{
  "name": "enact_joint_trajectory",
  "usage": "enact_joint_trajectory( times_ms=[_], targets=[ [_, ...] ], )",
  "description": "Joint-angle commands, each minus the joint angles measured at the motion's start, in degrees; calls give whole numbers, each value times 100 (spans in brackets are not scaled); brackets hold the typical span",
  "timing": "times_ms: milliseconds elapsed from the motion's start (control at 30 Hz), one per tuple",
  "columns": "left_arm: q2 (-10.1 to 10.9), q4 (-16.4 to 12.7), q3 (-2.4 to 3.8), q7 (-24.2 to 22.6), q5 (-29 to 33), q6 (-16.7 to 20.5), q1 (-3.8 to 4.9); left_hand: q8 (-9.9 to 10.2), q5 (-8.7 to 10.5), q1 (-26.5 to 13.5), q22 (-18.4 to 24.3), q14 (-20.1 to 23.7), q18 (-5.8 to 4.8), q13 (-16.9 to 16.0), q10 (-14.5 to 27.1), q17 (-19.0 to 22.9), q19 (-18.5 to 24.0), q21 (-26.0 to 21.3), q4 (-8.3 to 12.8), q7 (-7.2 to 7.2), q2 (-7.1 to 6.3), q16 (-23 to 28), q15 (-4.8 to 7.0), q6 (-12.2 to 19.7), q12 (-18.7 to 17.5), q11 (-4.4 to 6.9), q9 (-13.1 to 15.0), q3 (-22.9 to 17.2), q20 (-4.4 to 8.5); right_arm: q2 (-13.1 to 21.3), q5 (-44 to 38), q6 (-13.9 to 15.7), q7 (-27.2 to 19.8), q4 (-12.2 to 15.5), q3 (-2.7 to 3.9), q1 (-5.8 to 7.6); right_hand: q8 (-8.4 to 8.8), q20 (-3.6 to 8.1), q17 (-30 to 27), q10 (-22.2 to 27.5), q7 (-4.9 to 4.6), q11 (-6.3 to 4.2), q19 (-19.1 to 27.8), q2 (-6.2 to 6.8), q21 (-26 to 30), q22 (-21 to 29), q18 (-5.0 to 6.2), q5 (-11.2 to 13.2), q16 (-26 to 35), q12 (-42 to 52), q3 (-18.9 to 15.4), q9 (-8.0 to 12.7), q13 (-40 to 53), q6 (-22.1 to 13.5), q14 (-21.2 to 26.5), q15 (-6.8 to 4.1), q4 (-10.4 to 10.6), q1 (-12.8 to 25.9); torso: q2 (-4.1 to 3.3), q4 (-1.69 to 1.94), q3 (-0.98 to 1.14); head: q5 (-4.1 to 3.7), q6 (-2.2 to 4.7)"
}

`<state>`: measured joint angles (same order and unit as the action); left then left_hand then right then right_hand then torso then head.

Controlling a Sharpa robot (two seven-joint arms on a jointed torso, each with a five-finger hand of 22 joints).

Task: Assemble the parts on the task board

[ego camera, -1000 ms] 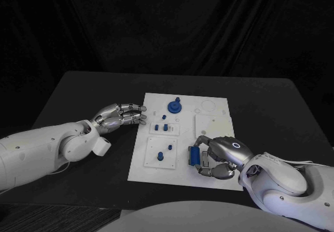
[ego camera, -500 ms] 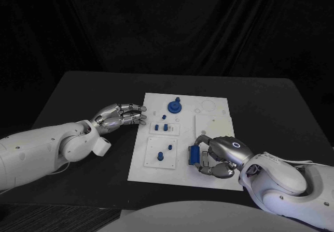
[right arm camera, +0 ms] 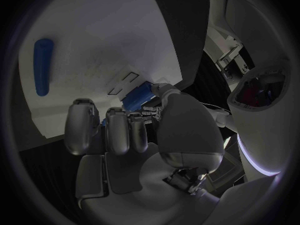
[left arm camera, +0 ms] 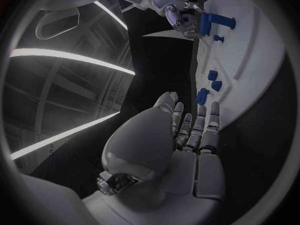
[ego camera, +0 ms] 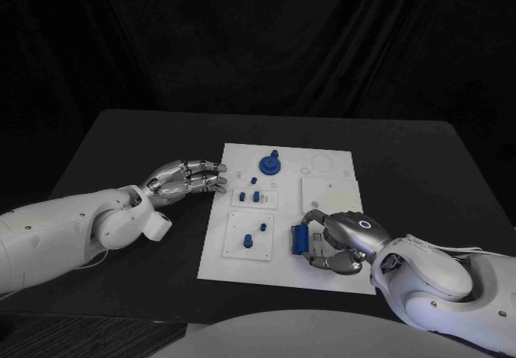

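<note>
Right hand (ego camera: 342, 240) on the board's (ego camera: 328, 280) near edge, fingers closed round a blue bar (ego camera: 298, 239). Left hand (ego camera: 185, 179) just off the board's left edge, fingers stretched out, empty.

A black table (ego camera: 118, 149) stands before a dark curtain. The white task board (ego camera: 331, 280) lies flat on it near the middle, running lengthwise from six o'clock toward twelve, tilted slightly clockwise.
</note>
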<state>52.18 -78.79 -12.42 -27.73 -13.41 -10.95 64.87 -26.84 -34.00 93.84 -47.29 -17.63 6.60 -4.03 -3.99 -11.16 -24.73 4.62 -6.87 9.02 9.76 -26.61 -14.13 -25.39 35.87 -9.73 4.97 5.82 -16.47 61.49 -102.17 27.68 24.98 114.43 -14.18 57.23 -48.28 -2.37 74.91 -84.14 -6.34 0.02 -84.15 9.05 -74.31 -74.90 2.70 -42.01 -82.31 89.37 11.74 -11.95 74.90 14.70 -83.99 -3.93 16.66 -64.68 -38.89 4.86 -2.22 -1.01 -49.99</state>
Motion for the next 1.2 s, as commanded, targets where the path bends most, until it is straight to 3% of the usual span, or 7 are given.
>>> enact_joint_trajectory(
  times_ms=[33,200,400,533,967,1100,1200],
  targets=[
    [-10,-13,5,-51,36,-73,-10,23,-19,-40,9,-22,-32,-7,-1,7,-24,29,-13,126,11,-30,-24,-42,34,-57,-5,-35,-3,-3,-12,-162,180,-10,-2,-15,38,-44,169,-491,-12,44,3,29,37,-1041,84,72,23,-38,-54,45,1373,-58,-298,55,5,20,3,-1,1,9,-1],
    [-9,-13,5,-48,36,-75,-11,23,-19,-40,9,-22,-32,-7,-1,7,-24,29,-13,126,11,-30,-24,-42,34,-57,-5,-35,-3,-18,-12,-195,196,-19,-2,-15,182,-60,153,-485,-37,65,6,-4,49,-1037,86,334,31,-43,-213,191,1365,-144,-294,73,4,13,1,0,-1,7,-1],
    [-9,-11,5,-44,36,-77,-11,23,-19,-40,9,-22,-32,-7,-1,7,-24,29,-13,126,11,-30,-24,-42,34,-57,-5,-35,-3,-17,-12,-140,178,-23,-2,-15,538,-73,107,-394,-47,81,16,531,74,-1031,90,2472,57,-144,-1122,499,1222,-539,-282,87,55,-3,0,-2,0,15,-1],
    [-9,-9,5,-40,36,-78,-12,23,-19,-40,9,-22,-32,-7,-1,7,-24,29,-13,126,11,-30,-24,-42,34,-57,-5,-35,-3,2,-12,-6,121,-19,-2,-15,1041,-54,84,-331,-1,46,25,735,91,-1027,95,2894,71,-217,-1313,651,1123,-889,-275,60,69,7,-1,-1,0,18,-1],
    [-5,-5,5,-43,36,-64,-13,32,-19,-55,10,-25,-41,-9,-6,10,-26,31,-3,131,10,-35,-29,-47,42,-66,-7,-50,-2,311,138,812,-249,146,-1,11,501,-34,97,-327,22,23,-8,641,20,-1047,80,2950,61,-229,-1230,580,1103,-628,-288,38,61,38,-1,-5,1,15,-1],
    [-4,-9,5,-55,36,-40,-13,33,-18,-59,10,-25,-42,-11,-8,10,-27,32,-1,131,7,-36,-29,-49,51,-66,-7,-52,-1,518,941,866,-311,223,0,257,-49,-40,237,-428,3,36,-93,-83,-164,-1100,42,2327,-32,-123,-701,415,1244,468,-347,49,25,133,2,-6,2,4,-1],
    [-6,-10,5,-61,37,-19,-13,34,-18,-61,10,-26,-42,-11,-9,10,-27,32,0,131,6,-36,-29,-50,57,-66,-7,-52,-1,717,1825,480,-136,218,-1,705,-326,-51,419,-586,95,59,-211,-239,-458,-1183,-19,2083,-153,63,-595,292,1509,1491,-402,64,1,113,3,-8,3,-20,-1]
  ],
)
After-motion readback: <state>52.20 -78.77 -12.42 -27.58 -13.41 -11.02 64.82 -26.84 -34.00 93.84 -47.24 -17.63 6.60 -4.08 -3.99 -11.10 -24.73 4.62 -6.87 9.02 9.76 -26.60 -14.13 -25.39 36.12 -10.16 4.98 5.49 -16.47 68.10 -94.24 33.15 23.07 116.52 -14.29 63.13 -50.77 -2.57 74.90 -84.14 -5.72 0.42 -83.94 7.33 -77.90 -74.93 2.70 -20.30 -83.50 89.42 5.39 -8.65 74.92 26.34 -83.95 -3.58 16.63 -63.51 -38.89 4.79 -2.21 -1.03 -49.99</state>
